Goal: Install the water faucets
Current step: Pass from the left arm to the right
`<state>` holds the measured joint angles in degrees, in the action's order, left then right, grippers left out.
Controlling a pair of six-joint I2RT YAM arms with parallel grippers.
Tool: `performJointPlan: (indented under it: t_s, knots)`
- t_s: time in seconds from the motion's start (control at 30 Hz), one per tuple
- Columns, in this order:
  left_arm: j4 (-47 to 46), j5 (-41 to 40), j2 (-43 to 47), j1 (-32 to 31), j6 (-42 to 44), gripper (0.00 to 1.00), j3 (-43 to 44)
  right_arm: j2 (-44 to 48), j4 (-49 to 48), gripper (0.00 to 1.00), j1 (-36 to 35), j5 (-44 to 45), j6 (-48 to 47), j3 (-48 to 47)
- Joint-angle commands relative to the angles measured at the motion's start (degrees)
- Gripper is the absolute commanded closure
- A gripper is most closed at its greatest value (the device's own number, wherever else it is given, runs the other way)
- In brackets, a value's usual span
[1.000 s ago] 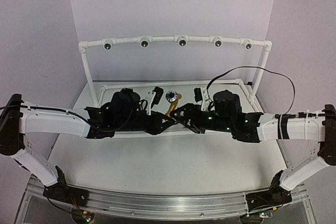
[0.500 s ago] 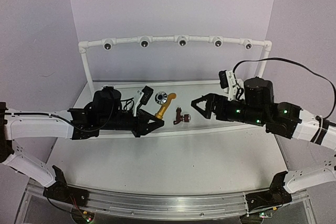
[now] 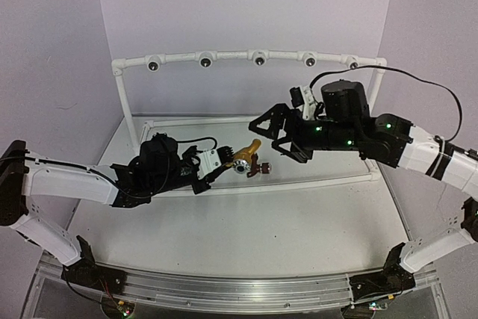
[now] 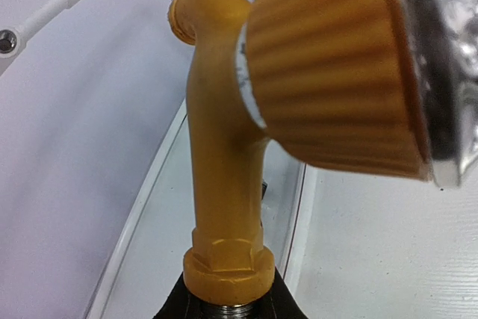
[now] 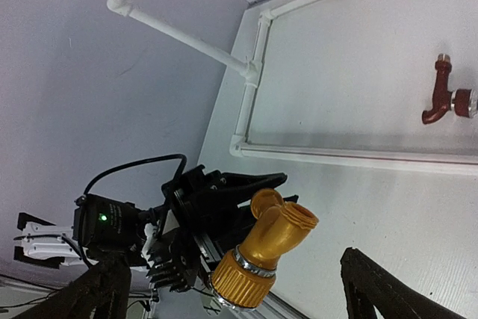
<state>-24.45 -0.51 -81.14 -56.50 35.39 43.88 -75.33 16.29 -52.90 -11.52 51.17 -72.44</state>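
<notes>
Yellow faucet (image 3: pixel 245 156): off the table at the left gripper's tip, near the front rim of the white tray (image 3: pixel 321 179). Its spout curves away, and its ribbed knob with a silvery cap sits to one side.
Left gripper (image 3: pixel 222 162): clenched on the faucet's threaded end, just below the hex collar.
Grip risk: the thread is probably the part that must enter a socket, and the jaws cover it. Pushed at the rail like this, the fingers would likely jam against the fitting.
Right gripper (image 3: pixel 263 138): jaws spread wide, holding nothing, raised just beyond the faucet.
Handover risk: a right-hand grip on the round knob could turn or slip. If the left lets go too soon, the piece would drop.
Red-brown faucet (image 3: pixel 258 169): lying in the tray, just beside the yellow one. A drop or a low pass could knock it.
Pipe rail (image 3: pixel 231 56): 5 sockets, all bare and well apart from both faucets, so 0 of 2 are installed.
</notes>
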Motion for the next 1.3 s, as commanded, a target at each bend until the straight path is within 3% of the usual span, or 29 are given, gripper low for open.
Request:
performJointPlan:
  t_s: [0.0, 0.2, 0.43, 0.57, 0.7, 0.73, 0.87, 0.97, 1.07, 1.17, 1.27]
  knots:
    - [-7.2, -3.1, -1.0, -1.4, 8.9, 1.0, 3.2, -3.1, 2.2, 0.03, 0.7, -6.3, 3.3, -2.4]
    - [-7.5, -5.4, -2.0, -2.2, 9.3, 1.0, 3.3, -8.0, 1.1, 0.14, 0.7, -9.7, 6.3, -2.0]
    - [-7.4, -6.8, -2.7, -2.7, 8.8, 1.0, 3.2, -11.0, -9.6, 0.38, 0.7, -14.4, 11.5, 2.3]
    - [-7.5, -7.3, -3.2, -2.9, 8.9, 1.0, 2.9, -11.3, -12.8, 0.43, 0.7, -14.2, 13.5, 4.1]
    - [-7.4, -7.7, -3.3, -3.0, 8.9, 1.0, 2.7, -11.0, -15.0, 0.67, 0.8, -12.7, 15.7, 6.4]
    - [-7.5, -7.7, -3.3, -3.1, 8.9, 1.0, 2.6, -10.8, -15.2, 0.7, 0.8, -12.0, 16.3, 6.9]
    - [-7.5, -7.9, -3.3, -3.3, 9.2, 1.0, 2.4, -10.8, -15.7, 0.52, 1.9, -12.2, 17.7, 8.3]
    - [-7.4, -8.1, -3.3, -3.6, 9.7, 1.0, 2.0, -10.1, -15.7, 0.51, 3.1, -11.8, 18.9, 9.5]
    - [-7.4, -7.8, -2.9, -3.7, 9.8, 1.0, 1.6, -9.2, -15.8, 0.42, 4.8, -11.6, 20.0, 10.8]
    - [-7.4, -7.8, -2.9, -3.8, 9.9, 1.0, 1.3, -8.6, -15.8, 0.41, 5.9, -11.5, 20.4, 11.2]
    - [-7.4, -7.9, -3.2, -3.9, 10.1, 1.0, 1.2, -10.2, -15.8, 0.47, 6.0, -14.1, 20.1, 9.9]
